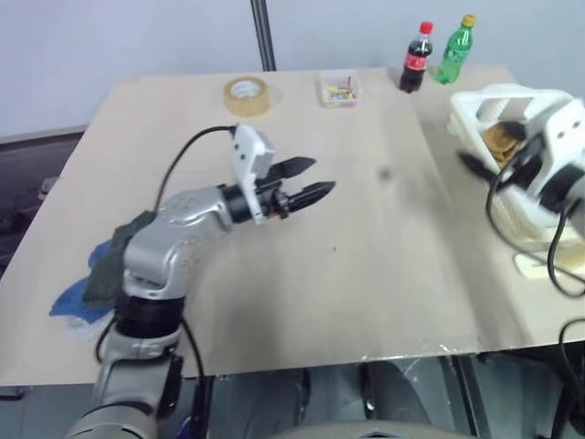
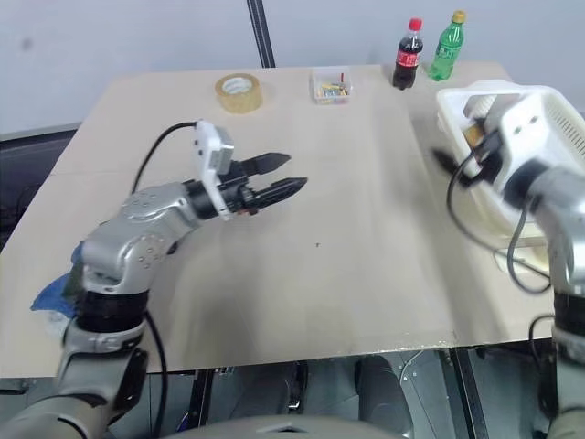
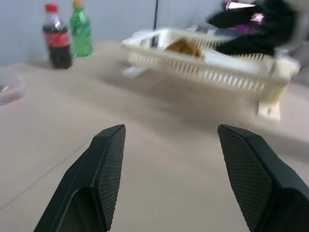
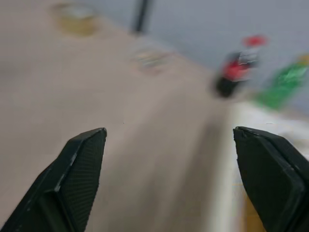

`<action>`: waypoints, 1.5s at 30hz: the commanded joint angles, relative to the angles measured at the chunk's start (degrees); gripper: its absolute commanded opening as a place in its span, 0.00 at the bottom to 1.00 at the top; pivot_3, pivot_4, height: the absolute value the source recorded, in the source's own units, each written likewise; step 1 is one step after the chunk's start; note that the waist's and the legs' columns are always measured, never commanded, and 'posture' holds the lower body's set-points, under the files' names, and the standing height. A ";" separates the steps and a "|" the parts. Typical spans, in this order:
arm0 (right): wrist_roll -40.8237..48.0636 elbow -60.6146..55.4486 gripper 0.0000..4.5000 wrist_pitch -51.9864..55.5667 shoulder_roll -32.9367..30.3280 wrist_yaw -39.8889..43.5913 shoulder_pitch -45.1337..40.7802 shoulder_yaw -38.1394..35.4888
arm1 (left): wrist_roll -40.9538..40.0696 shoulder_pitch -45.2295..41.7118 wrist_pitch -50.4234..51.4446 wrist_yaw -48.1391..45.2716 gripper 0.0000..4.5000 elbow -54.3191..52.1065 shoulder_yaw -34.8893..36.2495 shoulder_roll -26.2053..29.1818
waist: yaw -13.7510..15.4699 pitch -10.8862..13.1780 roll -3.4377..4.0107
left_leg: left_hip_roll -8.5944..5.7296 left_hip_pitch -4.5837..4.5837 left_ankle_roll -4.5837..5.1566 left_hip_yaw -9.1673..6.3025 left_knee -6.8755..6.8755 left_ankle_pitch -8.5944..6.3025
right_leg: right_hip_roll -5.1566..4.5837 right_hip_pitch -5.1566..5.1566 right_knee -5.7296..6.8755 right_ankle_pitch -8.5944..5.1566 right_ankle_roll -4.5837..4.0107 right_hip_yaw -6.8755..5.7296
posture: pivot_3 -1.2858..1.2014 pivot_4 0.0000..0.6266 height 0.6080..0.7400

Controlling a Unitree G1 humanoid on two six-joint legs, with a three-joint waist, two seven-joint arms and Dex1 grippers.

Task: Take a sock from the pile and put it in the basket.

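Both end effectors stand released and empty: left end effector [image 1: 309, 179] over mid-bench, right end effector [image 4: 169, 179] over the basket's rim at far right. Note the mustard sock [image 3: 183, 47] inside; the pile [image 1: 96, 274] lies near left.

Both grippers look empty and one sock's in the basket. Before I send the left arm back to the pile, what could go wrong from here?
1. The pile lies at the table's near-left edge, partly hidden behind the left arm; a blind reach may push socks off.
2. The left gripper, open, hovers mid-table pointing away from the pile; swinging back, it may sweep through the socks.
3. The right gripper, open, is moving over the basket's rim and may bump it.
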 commanded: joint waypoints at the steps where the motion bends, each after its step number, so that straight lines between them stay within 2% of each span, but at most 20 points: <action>1: 1.73 -10.55 0.99 3.67 -1.32 -0.54 4.36 -1.60 | -2.83 0.87 0.85 -1.98 0.72 -4.63 2.78 2.43 | 0.25 0.01 -0.01 | -0.02 -0.02 0.00 -0.02 0.01 0.00 | -0.01 0.00 -0.01 0.01 0.02 -0.01 | 0.52 0.24 1.00; 7: 2.35 -16.10 0.99 6.15 0.18 -2.17 13.27 -2.51 | -6.35 2.87 3.98 -3.36 0.72 -7.71 5.42 6.42 | 1.13 0.00 -0.03 | 0.01 0.00 0.00 -0.04 0.03 0.00 | 0.01 0.03 -0.04 0.03 0.06 -0.04 | 0.52 0.24 1.00; 25: -0.05 -17.01 0.99 0.90 4.34 -3.21 18.93 0.74 | -10.13 7.35 7.12 -1.83 0.72 -12.47 8.32 9.76 | 1.15 0.00 -0.04 | 0.00 0.02 -0.04 0.02 0.04 0.02 | 0.00 0.05 -0.04 0.04 0.06 -0.01 | 0.52 0.24 1.00; 27: -0.08 -17.18 0.99 0.81 4.39 -3.01 19.28 0.88 | -8.66 9.09 6.10 -1.61 0.72 -12.17 9.22 10.80 | 1.08 0.00 -0.04 | 0.02 0.04 -0.01 0.03 0.04 0.01 | 0.03 0.04 -0.03 0.04 0.06 0.00 | 0.52 0.24 1.00; 29: 0.26 -17.07 0.99 0.38 4.68 -2.63 19.74 0.85 | -3.73 11.77 1.93 -1.31 0.72 -11.04 9.33 12.17 | 1.07 0.00 -0.04 | 0.02 0.05 -0.02 0.03 0.03 0.01 | 0.04 0.04 -0.03 0.04 0.06 0.00 | 0.52 0.24 1.00; 31: -0.22 -16.93 0.99 -0.83 4.39 -1.78 20.95 1.45 | 2.24 14.42 -4.61 0.33 0.72 -8.37 10.34 12.58 | 1.20 0.00 -0.04 | 0.02 0.05 -0.03 0.04 0.02 0.02 | 0.03 0.04 -0.04 0.04 0.06 0.01 | 0.52 0.24 1.00; 32: -0.17 -16.73 0.99 -1.10 4.51 -1.59 21.44 1.59 | 7.99 15.49 -11.53 2.89 0.72 -5.53 11.10 12.66 | 1.25 0.00 -0.04 | 0.02 0.05 -0.03 0.05 0.02 0.02 | 0.02 0.04 -0.05 0.04 0.06 0.01 | 0.52 0.24 1.00; 33: -0.12 -16.53 1.00 -1.47 4.54 -1.23 21.84 1.72 | 14.08 16.75 -19.12 5.63 0.78 -2.84 12.18 13.21 | 1.27 0.00 -0.04 | 0.01 0.05 -0.01 0.04 0.02 0.01 | 0.01 0.05 -0.06 0.04 0.05 0.01 | 0.52 0.24 1.00; 36: -0.42 -15.76 1.00 -2.62 4.64 -0.67 22.14 2.01 | 13.59 16.74 -21.84 4.35 0.99 1.45 15.21 13.35 | 1.32 0.01 -0.08 | 0.02 0.06 0.00 0.03 0.01 0.00 | 0.01 0.05 -0.07 0.05 0.04 -0.01 | 0.52 0.24 1.00; 42: -1.04 -13.96 1.00 -4.94 4.57 0.69 21.99 2.49 | 6.00 23.04 -14.17 1.40 0.99 -5.18 21.92 14.64 | 1.09 -0.01 -0.11 | -0.06 0.04 0.11 0.06 0.01 -0.07 | -0.16 0.05 -0.09 0.05 0.05 0.00 | 0.52 0.24 1.00; 45: -0.90 -13.53 1.00 -5.34 4.70 1.24 21.93 2.61 | 2.46 21.30 -9.30 5.33 0.99 -4.90 25.41 13.75 | 1.24 -0.01 -0.12 | -0.02 0.03 0.11 0.02 0.00 -0.08 | -0.15 0.04 -0.08 0.04 0.05 -0.04 | 0.52 0.24 1.00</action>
